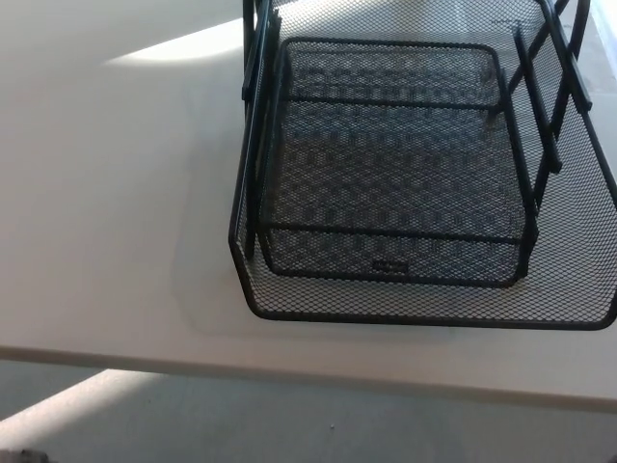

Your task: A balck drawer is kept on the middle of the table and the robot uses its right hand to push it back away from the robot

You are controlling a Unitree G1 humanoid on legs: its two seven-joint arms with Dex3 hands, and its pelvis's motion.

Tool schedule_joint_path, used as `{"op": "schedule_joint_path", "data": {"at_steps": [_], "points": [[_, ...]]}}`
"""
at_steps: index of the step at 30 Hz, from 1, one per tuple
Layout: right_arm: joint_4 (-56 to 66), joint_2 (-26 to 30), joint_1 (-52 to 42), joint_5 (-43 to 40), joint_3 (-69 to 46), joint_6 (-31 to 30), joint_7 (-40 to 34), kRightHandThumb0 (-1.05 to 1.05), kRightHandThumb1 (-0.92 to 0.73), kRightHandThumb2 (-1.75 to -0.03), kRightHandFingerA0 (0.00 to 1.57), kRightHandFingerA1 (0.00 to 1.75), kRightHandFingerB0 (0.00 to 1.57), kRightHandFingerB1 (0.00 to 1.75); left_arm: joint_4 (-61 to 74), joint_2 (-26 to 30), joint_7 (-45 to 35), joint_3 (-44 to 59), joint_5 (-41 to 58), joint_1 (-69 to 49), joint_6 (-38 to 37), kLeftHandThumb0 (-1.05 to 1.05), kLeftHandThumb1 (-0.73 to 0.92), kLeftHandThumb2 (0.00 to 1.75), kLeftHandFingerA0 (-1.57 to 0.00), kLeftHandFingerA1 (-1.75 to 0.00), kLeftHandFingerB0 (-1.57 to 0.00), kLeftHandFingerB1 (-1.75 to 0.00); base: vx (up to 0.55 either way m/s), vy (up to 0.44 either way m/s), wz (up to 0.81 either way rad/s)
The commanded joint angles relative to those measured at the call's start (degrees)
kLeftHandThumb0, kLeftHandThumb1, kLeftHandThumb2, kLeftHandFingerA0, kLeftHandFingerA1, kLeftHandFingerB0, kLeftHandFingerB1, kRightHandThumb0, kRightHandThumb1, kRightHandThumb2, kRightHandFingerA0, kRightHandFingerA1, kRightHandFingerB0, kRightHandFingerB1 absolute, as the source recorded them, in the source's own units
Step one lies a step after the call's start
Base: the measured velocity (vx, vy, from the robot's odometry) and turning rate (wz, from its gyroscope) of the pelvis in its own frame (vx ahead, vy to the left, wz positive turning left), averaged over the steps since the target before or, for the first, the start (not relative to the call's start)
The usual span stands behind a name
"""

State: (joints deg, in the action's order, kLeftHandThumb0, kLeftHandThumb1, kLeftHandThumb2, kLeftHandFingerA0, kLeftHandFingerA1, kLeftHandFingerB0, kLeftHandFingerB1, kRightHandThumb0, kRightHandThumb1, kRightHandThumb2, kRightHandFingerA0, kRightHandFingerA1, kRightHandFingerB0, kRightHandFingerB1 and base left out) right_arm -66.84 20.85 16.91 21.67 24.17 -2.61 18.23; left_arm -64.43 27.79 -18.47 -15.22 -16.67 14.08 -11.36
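Nearest to me is a strip of grey floor (318, 424) along the bottom, with a pale wedge of sunlight lying across its left corner. Just above it runs the front edge of the white table (96, 241), cutting slightly downhill from left to right across the view.

On the table sits the black drawer (386, 222), a wire-mesh tray unit. It stands right of centre in the view and close to the table's near edge, with only a narrow band of bare tabletop between its front rim and that edge. Its lowest tray has a rounded front-left corner and a shallow mesh wall that runs off the right side of the picture. Inside that outline a second, smaller mesh tray sits higher, with a small dark label plate at the middle of its front wall. Thin black bars rise on the left and right sides, slanting upward and carrying on out of the top of the view, so the upper part of the unit cannot be seen.

To the left of the drawer the tabletop is plain white, and farther back a bright band of sunlight falls across it, reaching the drawer's left uprights.

Neither of the robot's hands shows anywhere, so I cannot tell how the fingers stand or whether either has hold of anything. Nothing is touching the drawer.
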Motion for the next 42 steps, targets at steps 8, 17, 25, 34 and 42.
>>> {"op": "schedule_joint_path", "data": {"at_steps": [8,17,25,34,42], "points": [[-1.3,1.6,0.3,2.3,1.6,1.7,3.9,-0.51,-0.61,-0.90,0.53,0.60,0.37,0.51,-3.7,2.1,-4.4,-1.5,-1.5,1.1,-5.8,-0.55,0.74,0.63,-0.53,-0.39,-0.35,-0.33,0.00,0.000,0.00],[10.9,5.4,-5.9,2.5,1.2,5.1,2.7,-0.50,-0.78,-0.63,0.50,0.45,0.35,0.34,-4.1,2.2,-4.6,-1.2,-1.4,1.5,-6.2,-0.55,0.74,0.63,-0.53,-0.40,-0.36,-0.33,0.00,0.000,0.00],[56.3,18.6,-29.0,-4.7,-8.1,5.5,11.8,-0.56,-0.76,-0.65,0.43,0.39,0.35,0.33,-4.4,2.1,-4.8,-0.9,-1.0,1.7,-6.3,-0.55,0.74,0.62,-0.51,-0.39,-0.35,-0.33,0.00,0.000,0.00],[90.3,25.1,-51.1,-14.1,-24.7,8.3,19.9,-0.50,-0.75,-0.63,0.51,0.41,0.38,0.35,-4.2,2.3,-4.8,-1.1,-1.3,1.8,-6.1,-0.55,0.74,0.62,-0.51,-0.40,-0.32,-0.33,0.00,0.000,0.00],[101.3,24.6,-56.7,-19.8,-31.7,10.9,24.2,-0.49,-0.76,-0.63,0.52,0.43,0.38,0.36,-4.3,2.1,-4.9,-1.1,-1.1,2.0,-6.0,-0.57,0.71,0.63,-0.49,-0.40,-0.32,-0.33,0.00,0.000,0.00]]}}
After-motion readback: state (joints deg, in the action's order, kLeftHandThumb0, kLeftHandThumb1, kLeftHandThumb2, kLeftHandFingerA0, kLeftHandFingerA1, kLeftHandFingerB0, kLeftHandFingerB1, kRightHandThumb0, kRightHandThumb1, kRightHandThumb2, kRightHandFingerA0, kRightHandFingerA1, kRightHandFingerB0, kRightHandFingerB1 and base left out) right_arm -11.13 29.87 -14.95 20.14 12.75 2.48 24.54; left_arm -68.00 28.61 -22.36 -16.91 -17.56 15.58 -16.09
